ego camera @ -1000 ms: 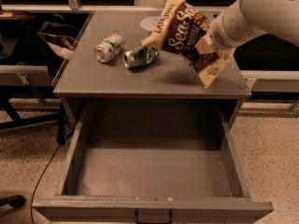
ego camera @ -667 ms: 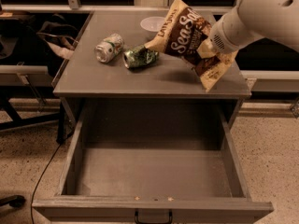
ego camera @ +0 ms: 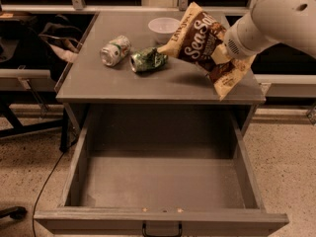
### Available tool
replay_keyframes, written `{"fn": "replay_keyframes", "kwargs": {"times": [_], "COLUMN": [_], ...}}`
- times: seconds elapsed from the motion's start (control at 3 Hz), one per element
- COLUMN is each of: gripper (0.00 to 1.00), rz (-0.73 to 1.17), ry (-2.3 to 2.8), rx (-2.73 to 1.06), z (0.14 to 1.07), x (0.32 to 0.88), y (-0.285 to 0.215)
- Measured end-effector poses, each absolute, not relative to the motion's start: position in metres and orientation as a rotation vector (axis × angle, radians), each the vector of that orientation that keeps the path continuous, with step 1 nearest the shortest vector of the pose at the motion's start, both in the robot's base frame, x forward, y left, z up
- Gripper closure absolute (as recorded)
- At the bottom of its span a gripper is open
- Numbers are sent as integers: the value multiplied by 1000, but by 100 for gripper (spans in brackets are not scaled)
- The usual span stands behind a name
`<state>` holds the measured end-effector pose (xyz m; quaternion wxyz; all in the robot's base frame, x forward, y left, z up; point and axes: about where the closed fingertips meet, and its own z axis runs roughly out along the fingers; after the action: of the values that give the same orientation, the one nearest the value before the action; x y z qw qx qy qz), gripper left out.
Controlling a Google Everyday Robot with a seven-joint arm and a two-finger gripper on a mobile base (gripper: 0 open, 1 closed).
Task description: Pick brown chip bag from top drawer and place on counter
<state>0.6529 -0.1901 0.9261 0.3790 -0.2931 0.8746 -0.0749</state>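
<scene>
Gripper: the gripper (ego camera: 223, 56) is found over the right side of the counter (ego camera: 123, 85), at the end of the white arm (ego camera: 276, 19) that reaches in from the upper right. It has begun to open on the right-hand edge of the chip bag (ego camera: 200, 46) and nothing else is held, though the pinch itself is largely covered by the bag.
Chip bag: it is carried in the air above the right half of the counter. It is tilted, with its top corner towards the bowl (ego camera: 164, 27) and its lower corner hanging past the counter's front right edge. A shadow is thrown on the surface beneath it, so it is judged to be off the counter.
Why it is held so: only one edge is pinched, so the rest of the crinkly bag is left to droop. The tilt is put down to that sideways hold.
Drawer: the drawer (ego camera: 163, 181) is pulled wide open below the counter. Its grey bottom is bare and its handle (ego camera: 162, 229) is at the near edge.
Cans and bowl: a pale can (ego camera: 114, 50) and a green can (ego camera: 148, 59) are laid on their sides left of the bag, with the bowl behind them. The green can lies just beside the bag's upper corner, and contact cannot be made out.
Step in hand: the pick is judged done, and the bag is not yet set down.
Next move: the bag should be brought a little inward and lowered flat onto the open front part of the counter, and let go only once it is supported.
Risk: if it is released here, the overhanging corner could slip off the edge, or the green can could be nudged.
</scene>
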Motion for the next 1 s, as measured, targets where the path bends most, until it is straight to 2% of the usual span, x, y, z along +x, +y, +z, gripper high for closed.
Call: {"fn": "replay_keyframes", "kwargs": {"times": [1.0], "gripper": [14], "rz": [-191], "ry": [2234], "rx": [-749], "z": [926], "x": [653], "y": [-190]}}
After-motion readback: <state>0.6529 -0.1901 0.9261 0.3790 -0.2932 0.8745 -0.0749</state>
